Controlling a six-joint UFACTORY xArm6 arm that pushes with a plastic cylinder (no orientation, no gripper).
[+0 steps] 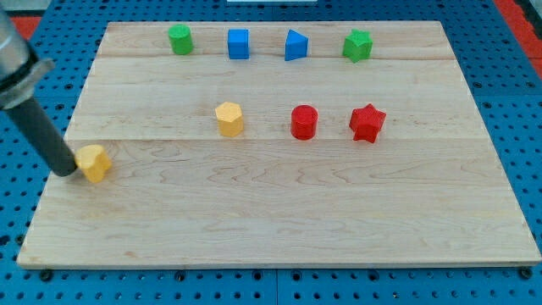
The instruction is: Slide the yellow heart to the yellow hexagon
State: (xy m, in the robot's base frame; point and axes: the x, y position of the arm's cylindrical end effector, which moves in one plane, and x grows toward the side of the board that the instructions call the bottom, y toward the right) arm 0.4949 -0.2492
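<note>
- We carry no jaws, only a rod; my tip point(66, 172) touches the yellow heart's point(95, 163) left side
- The heart sits at the tabletop's point(279, 220) left edge; the yellow hexagon point(229, 119) lies well apart, right and farther

- A pale wooden board point(279, 212) with visible grain and lengthwise plank seams fills most of the view.
- Beneath and around it lies a blue perforated surface point(518, 102) with regular rows of small holes.
- A red patch point(527, 10) shows at the view's top right corner.
- Lighting is even, with soft shadows.
</note>
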